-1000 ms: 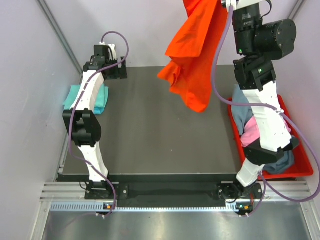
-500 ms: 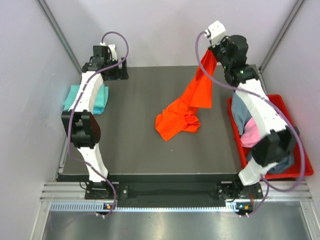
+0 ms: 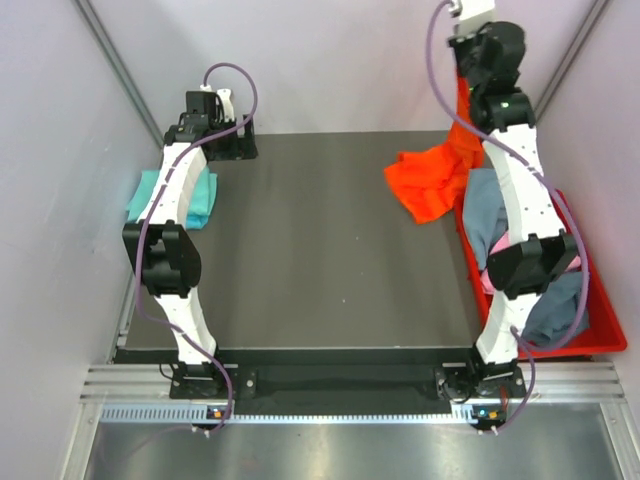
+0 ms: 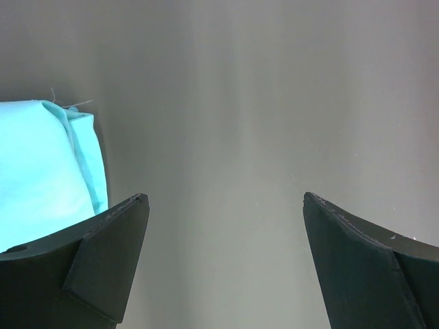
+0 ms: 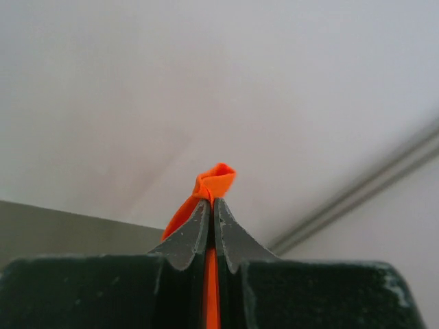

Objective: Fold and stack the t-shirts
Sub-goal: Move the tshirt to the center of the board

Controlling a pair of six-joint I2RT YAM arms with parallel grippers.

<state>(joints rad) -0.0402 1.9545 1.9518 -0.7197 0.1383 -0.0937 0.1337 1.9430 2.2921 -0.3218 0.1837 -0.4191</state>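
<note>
T-shirt (image 3: 428, 185) now rightward; fingers' (image 5: 186, 240) pinch visible in wrist and top views

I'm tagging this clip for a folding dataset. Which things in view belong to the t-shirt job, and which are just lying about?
Belong to the job:
orange t-shirt, partly hoisted at the far right
teal t-shirt, at the left edge of the table
grey-blue t-shirt, in the red bin

Just there:
red bin itself
table
</note>
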